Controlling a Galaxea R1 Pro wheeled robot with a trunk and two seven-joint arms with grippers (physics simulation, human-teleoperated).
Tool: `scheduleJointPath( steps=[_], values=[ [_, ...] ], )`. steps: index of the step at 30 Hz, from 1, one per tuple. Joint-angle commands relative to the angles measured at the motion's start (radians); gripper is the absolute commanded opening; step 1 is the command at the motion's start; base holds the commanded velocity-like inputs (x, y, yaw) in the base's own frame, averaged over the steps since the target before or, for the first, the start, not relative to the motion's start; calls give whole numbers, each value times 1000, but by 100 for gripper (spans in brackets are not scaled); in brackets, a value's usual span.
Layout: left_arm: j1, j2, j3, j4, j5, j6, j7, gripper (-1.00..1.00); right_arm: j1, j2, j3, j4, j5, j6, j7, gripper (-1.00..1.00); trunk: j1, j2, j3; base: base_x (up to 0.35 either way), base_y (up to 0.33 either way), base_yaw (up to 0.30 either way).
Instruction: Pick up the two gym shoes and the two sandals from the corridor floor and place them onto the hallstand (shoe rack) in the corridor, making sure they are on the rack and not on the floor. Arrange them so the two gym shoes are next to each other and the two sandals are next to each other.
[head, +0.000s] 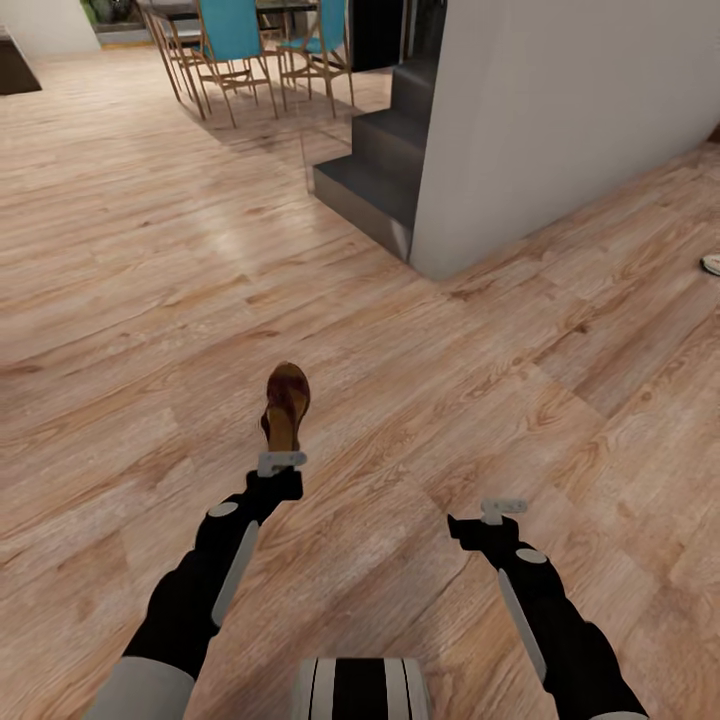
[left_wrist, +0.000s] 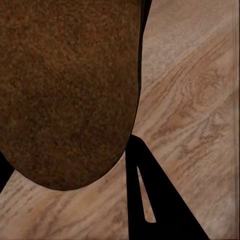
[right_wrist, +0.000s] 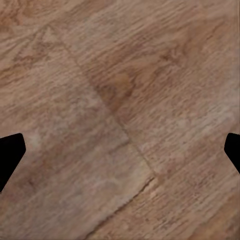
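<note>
Sandal (head: 287, 402) sticks out just beyond the left gripper (head: 281, 461), clamped by its near end and carried above the wood floor (head: 130, 300). Right gripper (head: 503, 508) hangs empty, fingers (right_wrist: 10, 155) spread wide apart. Open planks lie ahead and left; a white wall (head: 560, 110) and dark steps (head: 385, 160) stand ahead, near the middle, with a pale shoe (head: 711, 264) at the right edge.

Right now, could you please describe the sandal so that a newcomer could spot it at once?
Start from the grey steps beside the white wall, then come forward over the wood floor to the left gripper. The sandal sticks out from its fingers: dark brown leather, the one shoe held off the floor.
</note>
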Motion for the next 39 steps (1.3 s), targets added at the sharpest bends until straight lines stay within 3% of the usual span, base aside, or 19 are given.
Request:
scheduleJointPath(
  steps=[1,9,17,39],
  values=[
    [0,0,-3,-3,5,8,0,-100,0,0,0,-1,0,6,0,100,-1,0,4,0,0,0],
    [2,-3,-21,-1,10,14,-1,-100,5,0,1,-88,1,6,0,100,-4,2,47,0,0,0],
    [4,-9,-70,-1,14,14,-3,-100,5,0,1,-148,2,6,0,100,-8,4,91,0,0,0],
    [4,-9,-73,-2,14,14,-3,-100,5,0,0,-150,1,6,2,100,-18,9,212,0,0,0]
  ],
)
